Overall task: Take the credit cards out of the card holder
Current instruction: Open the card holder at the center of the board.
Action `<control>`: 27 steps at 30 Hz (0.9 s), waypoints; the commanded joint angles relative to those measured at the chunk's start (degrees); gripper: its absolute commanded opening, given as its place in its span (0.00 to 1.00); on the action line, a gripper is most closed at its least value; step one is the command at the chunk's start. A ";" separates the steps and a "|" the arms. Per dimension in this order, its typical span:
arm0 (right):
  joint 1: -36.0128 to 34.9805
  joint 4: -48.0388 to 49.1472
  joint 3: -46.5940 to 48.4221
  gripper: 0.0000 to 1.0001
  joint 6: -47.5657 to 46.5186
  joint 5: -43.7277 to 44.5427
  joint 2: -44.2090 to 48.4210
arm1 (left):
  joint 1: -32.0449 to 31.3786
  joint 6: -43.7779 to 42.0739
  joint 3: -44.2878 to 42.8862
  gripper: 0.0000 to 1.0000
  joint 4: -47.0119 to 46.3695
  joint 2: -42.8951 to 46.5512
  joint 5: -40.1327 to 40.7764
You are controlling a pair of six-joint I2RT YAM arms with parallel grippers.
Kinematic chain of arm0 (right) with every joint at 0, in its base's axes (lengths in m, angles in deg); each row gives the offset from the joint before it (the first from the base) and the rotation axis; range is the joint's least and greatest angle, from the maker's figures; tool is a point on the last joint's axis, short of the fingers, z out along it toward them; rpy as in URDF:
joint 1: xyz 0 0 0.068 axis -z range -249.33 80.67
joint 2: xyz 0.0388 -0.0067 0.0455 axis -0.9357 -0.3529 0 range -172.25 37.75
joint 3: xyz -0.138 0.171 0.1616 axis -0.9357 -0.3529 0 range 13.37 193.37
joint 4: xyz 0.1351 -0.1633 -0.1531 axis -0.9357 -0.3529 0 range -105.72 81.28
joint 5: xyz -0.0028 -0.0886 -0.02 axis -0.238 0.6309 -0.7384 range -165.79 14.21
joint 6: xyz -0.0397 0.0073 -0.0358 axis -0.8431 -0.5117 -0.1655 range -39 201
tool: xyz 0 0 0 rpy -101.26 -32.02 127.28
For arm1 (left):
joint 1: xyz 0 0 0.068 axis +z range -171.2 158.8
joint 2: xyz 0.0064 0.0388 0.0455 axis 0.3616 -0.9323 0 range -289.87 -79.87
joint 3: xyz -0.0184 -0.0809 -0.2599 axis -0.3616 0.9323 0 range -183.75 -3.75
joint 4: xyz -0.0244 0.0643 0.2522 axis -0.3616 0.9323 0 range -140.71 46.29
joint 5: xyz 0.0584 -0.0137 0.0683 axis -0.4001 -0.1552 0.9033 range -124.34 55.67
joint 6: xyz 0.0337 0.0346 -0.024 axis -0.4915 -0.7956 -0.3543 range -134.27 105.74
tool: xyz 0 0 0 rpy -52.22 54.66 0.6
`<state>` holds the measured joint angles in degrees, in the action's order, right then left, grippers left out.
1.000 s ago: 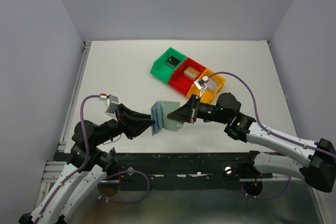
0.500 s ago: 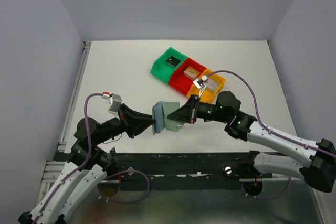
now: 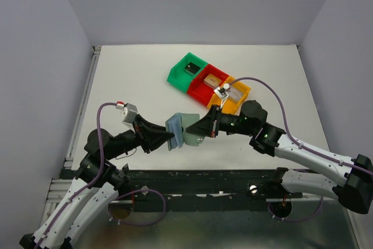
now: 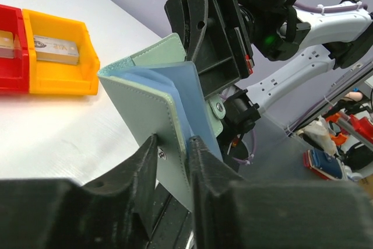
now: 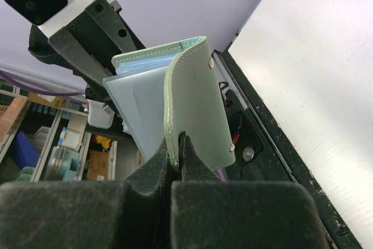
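The soft pale-green and light-blue folding card holder (image 3: 179, 125) is held up between the two arms, above the near edge of the white table top (image 3: 128, 86).

The right gripper (image 5: 178, 151) has its black fingers pressed together on the lower edge of the pale-green outer flap, which curls over them. The left gripper (image 4: 173, 144) meets the card holder from the other side. Its fingers (image 4: 152, 155) stand narrow, one on each side of a pale-green panel with a blue leaf behind it. Whether they actually press on it cannot be told (the panel slants across the gap). The mouths of the pockets cannot be made out in any view.

Well apart from the card holder, farther back on the table, three small plastic bins stand in a touching row. The green bin (image 3: 175, 76) holds the black card (image 3: 190, 68), and the red bin (image 3: 197, 90) holds the tan-gold card (image 3: 213, 79). The orange bin (image 3: 245, 91) holds the silver-grey card (image 3: 235, 93). From above, the right arm's wrist camera covers part of the orange bin. In the left wrist view the red bin is cut off at the frame's edge, and only a sliver of its card shows.
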<state>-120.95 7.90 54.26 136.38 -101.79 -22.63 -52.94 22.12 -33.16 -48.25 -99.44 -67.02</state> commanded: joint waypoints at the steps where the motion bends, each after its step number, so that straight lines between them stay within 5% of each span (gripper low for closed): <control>1: 0.02 2.01 1.39 0.00 -0.27 -2.13 -0.18 | -0.24 -0.61 -1.61 0.25 0.00 -0.20 0.43; 6: 0.02 1.05 1.21 0.01 -0.97 -1.34 0.26 | -0.24 -1.05 -2.84 0.06 1.23 -0.46 0.17; 11: 0.02 -3.43 2.53 0.25 -3.25 -0.28 1.14 | -0.24 -1.58 -5.83 0.00 5.00 -1.87 1.04; 16: 0.11 -3.97 3.15 0.12 -3.69 -0.45 0.97 | -0.16 -1.14 -7.33 0.01 5.54 -3.19 0.26; 20: 0.02 -3.61 3.06 0.01 -3.34 -0.81 0.53 | -0.24 -0.70 -7.24 0.13 4.66 -3.19 -0.27; 24: 0.11 -3.26 2.89 0.01 -3.17 -0.72 0.35 | -0.16 -0.52 -7.15 0.41 4.40 -2.75 -0.27; 27: 0.02 -3.52 2.97 0.00 -3.17 -0.55 0.26 | -0.24 -0.17 -7.15 0.50 3.96 -2.40 -0.45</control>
<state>-120.64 4.60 55.83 133.43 -101.81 -22.08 -52.94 21.33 -38.97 -42.55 -102.52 -66.10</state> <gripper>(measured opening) 0.057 0.447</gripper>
